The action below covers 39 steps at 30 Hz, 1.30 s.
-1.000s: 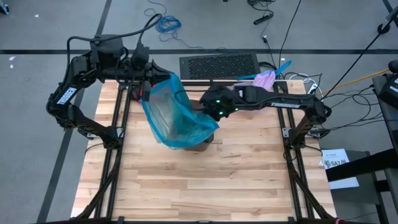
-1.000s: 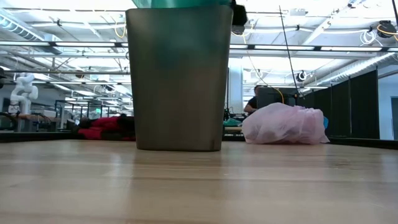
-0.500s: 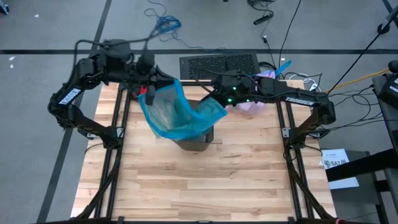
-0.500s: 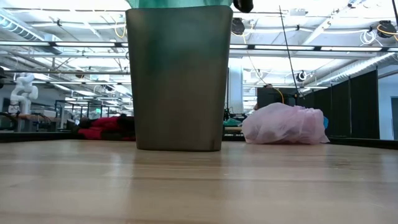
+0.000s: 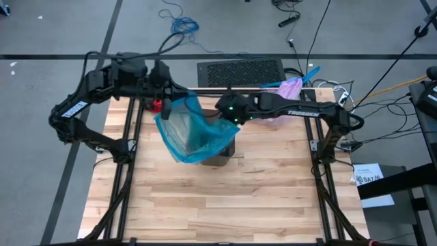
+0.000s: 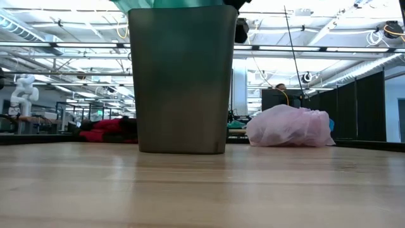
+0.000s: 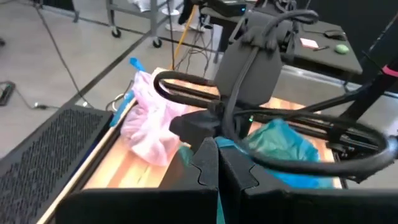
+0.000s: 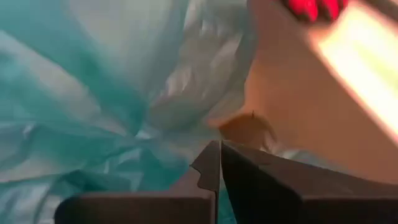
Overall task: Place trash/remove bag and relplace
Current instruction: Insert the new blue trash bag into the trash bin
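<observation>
A teal-green plastic bag (image 5: 194,133) hangs spread between both grippers above the dark grey bin (image 6: 182,79), which stands on the table; the bag's lower part drapes over the bin's mouth (image 5: 215,156). My left gripper (image 5: 168,93) is shut on the bag's far-left rim. My right gripper (image 5: 225,115) is shut on its right rim. The pale lilac-pink bag (image 5: 290,87) lies bunched on the table's far right corner, also in the low view (image 6: 288,126). The paper trash does not show plainly. My left gripper pinches the teal-green bag's rim (image 7: 219,208) between its two shut fingers; only a thin strip of film shows there. The bag hangs from that corner (image 5: 174,102) down toward the bin. My right gripper pinches the bag's gathered film (image 8: 205,146) between its shut fingers, coming from the table's right. That side is held up above the bin, and the film is crumpled around the fingers.
A red glove (image 5: 157,105) lies at the table's far left edge, behind the bin in the low view (image 6: 107,130). A black perforated panel (image 5: 240,70) and cables lie on the floor beyond the far edge. Bare wood (image 5: 218,205) stretches in front of the bin.
My right gripper swung with the bag's right rim toward the far right, then came back toward the bin. The left gripper came down slightly. The teal-green bag's mouth was pulled wider and then drew in again, still draped over the bin.
</observation>
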Available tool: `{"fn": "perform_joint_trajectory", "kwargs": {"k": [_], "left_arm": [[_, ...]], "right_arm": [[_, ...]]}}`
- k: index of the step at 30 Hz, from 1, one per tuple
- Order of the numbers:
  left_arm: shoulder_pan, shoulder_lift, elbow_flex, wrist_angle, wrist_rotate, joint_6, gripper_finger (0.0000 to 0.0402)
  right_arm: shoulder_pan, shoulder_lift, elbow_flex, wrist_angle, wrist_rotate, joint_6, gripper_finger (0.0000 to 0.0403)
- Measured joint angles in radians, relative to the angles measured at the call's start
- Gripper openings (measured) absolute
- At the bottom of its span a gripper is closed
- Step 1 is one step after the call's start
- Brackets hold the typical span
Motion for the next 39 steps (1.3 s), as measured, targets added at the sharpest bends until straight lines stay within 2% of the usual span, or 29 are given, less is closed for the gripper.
{"fn": "perform_joint_trajectory", "kwargs": {"k": [4, 8, 15, 18, 21, 25, 29, 39], "left_arm": [[0.000, -0.023, -0.050, 0.009, -0.013, -0.022, 0.0000], [0.000, -0.043, -0.090, 0.060, -0.017, -0.047, 0.0000], [0.000, -0.051, -0.100, 0.070, -0.017, -0.047, 0.0000], [0.000, -0.051, -0.100, 0.071, -0.016, -0.047, 0.0000], [0.000, -0.051, -0.100, 0.072, -0.016, -0.047, 0.0000], [0.000, -0.061, -0.100, 0.072, -0.017, -0.047, 0.0000], [0.000, -0.073, -0.100, 0.073, -0.018, -0.048, 0.0000], [0.000, -0.072, -0.100, 0.071, -0.021, -0.055, 0.0000]], "right_arm": [[0.000, 0.005, -0.001, -0.004, -0.045, 0.021, 0.0011], [-0.005, -0.052, -0.001, 0.009, -0.050, 0.027, 0.0028], [-0.037, -0.147, 0.000, 0.006, -0.029, 0.027, 0.0125], [-0.040, -0.150, 0.001, 0.007, -0.018, 0.022, 0.0167], [-0.038, -0.129, 0.000, 0.005, -0.019, 0.010, 0.0191], [-0.037, -0.140, 0.000, 0.050, -0.019, 0.009, 0.0198], [-0.060, -0.203, 0.001, 0.099, -0.019, 0.006, 0.0198], [-0.112, -0.224, 0.001, 0.054, -0.023, -0.050, 0.0199]]}}
